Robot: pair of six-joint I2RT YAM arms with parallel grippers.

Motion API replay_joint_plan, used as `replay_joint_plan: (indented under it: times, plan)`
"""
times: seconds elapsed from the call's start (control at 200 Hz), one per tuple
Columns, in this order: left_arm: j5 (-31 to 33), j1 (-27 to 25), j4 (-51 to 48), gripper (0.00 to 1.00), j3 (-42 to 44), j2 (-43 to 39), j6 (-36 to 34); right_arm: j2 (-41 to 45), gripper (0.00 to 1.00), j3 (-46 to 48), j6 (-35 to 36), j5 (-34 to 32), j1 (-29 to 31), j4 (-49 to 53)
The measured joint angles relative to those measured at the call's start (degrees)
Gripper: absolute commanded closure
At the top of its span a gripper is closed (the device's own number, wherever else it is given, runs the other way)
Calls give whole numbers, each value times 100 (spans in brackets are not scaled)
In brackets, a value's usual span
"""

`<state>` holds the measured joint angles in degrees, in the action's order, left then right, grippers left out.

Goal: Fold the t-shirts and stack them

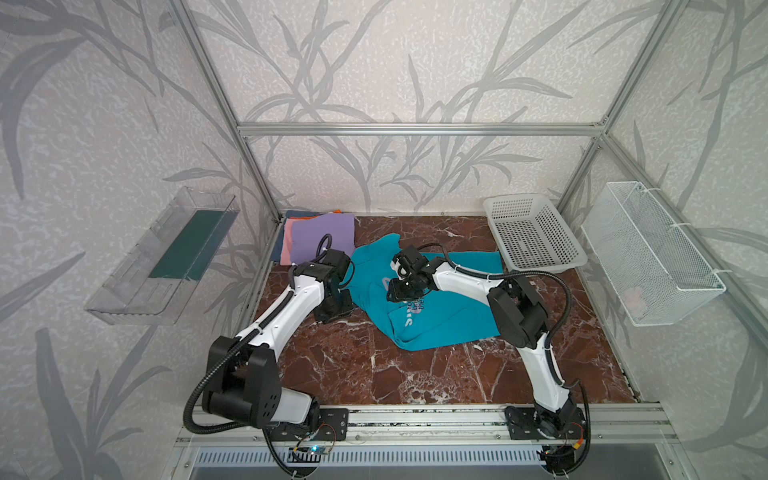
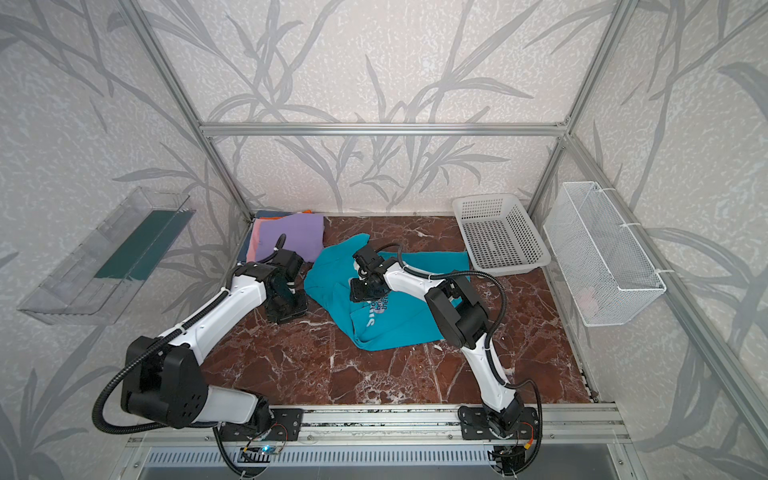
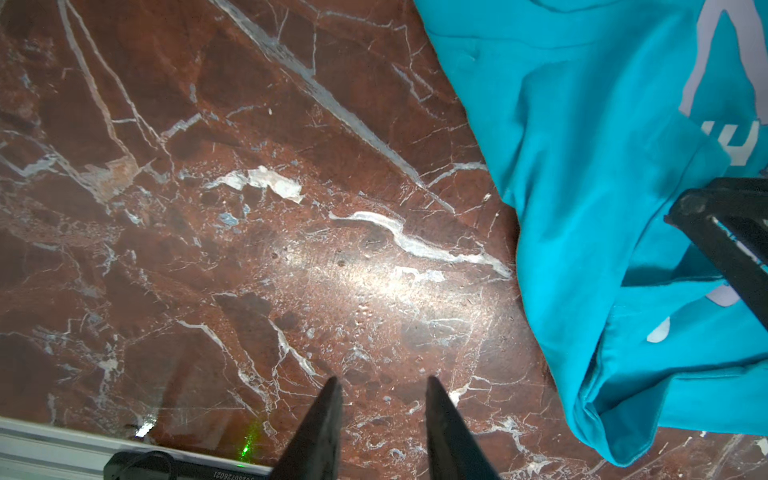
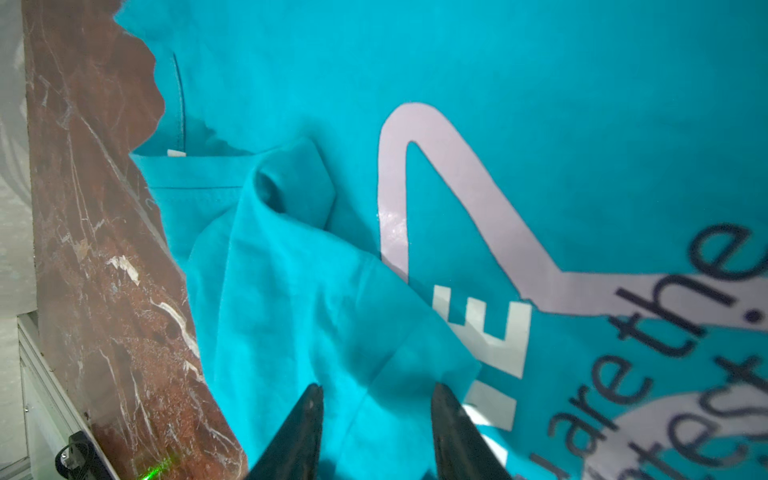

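Left tool [image 3: 382,380] parted, empty, over red marble table [image 3: 208,208]; right tool [image 4: 376,388] parted, empty, above crumpled teal cotton tee [image 4: 540,83].

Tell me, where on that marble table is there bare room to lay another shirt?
The widest bare patch is the front of the reddish marble tabletop, between the crumpled teal t-shirt and the aluminium rail. A smaller one lies at the back, between the folded lilac-topped shirt stack and the white perforated plastic basket. The middle is crowded.
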<state>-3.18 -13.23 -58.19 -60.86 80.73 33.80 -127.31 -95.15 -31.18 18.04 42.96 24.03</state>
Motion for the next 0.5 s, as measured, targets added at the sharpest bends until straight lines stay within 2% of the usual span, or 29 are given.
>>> replay_joint_plan:
  times: [0.125, 0.31, 0.5]
  plan:
    - [-109, 133, 0, 57, 37, -149, -63, -39, 56, 0, -129, 4, 0, -35]
    - [-251, 219, 37, 56, 68, -297, -76, 4, 45, 33, -118, -240, -7, -42]
    - [-337, 249, 94, 56, 177, -308, -72, 125, 45, 219, -26, -463, -46, -57]
